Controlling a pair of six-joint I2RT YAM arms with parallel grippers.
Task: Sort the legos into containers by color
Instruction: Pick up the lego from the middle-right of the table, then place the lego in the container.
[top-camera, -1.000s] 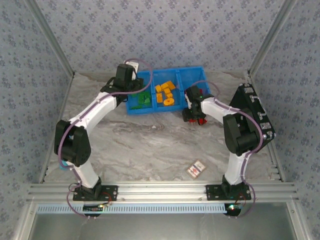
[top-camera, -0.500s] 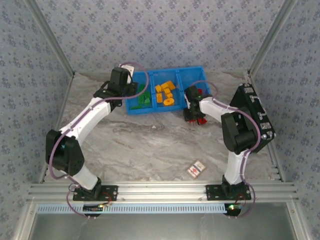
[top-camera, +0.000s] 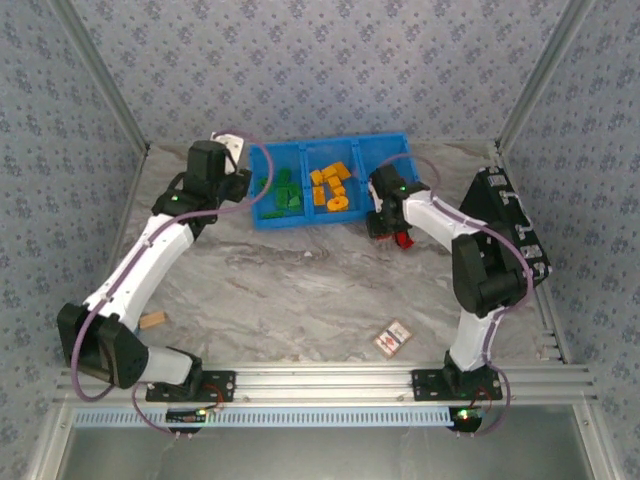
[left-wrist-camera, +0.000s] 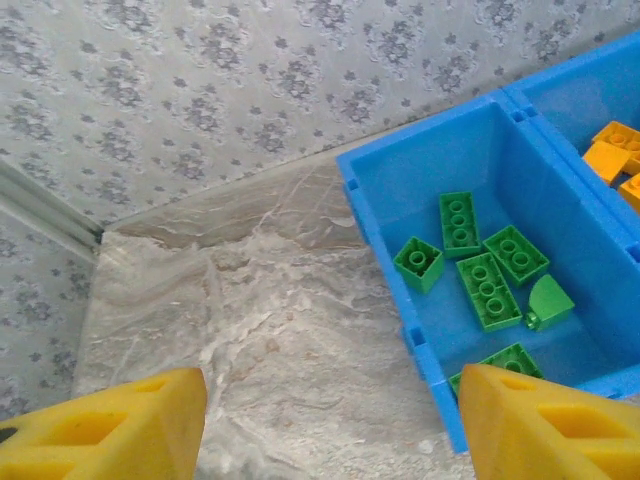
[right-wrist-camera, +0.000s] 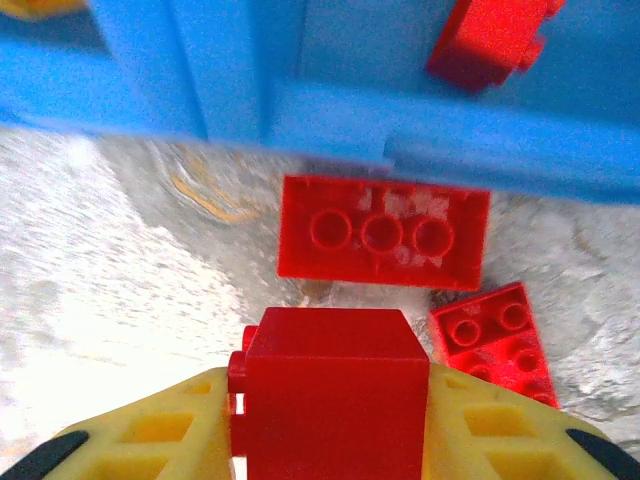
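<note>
Right gripper (right-wrist-camera: 330, 420): clamped on a red brick (right-wrist-camera: 330, 385), which sits squarely between the yellow pads (right-wrist-camera: 190, 425).
Where it hangs: low over the table (top-camera: 290, 280), just in front of the blue bin (top-camera: 300, 222) at its right-hand end.
Deciding relation: the red compartment lies straight ahead of the held brick, beyond the bin's near wall (right-wrist-camera: 230, 70). My reading is that the brick must go up and over that wall before release.
Already inside: one red piece (right-wrist-camera: 495, 40) shows in that compartment.
Loose reds: a long three-stud brick (right-wrist-camera: 383, 232) lies on the table touching or just beside the bin wall, its long axis parallel to the wall. A flat red plate (right-wrist-camera: 495, 340) lies near it, toward the right.
Nearer arm: the right one, by far, for every red piece.
Left gripper (left-wrist-camera: 320, 430): spread wide and empty, over bare table just beside the bin's left end.
Sorted so far: green bricks (left-wrist-camera: 487, 290) in the left compartment, orange-yellow bricks (top-camera: 332, 187) in the middle.
Surface: pale marbled top, smooth-looking.
Room: patterned walls enclose the table; a black case (top-camera: 510, 235) stands at the right and a card (top-camera: 393, 338) lies near the front.
</note>
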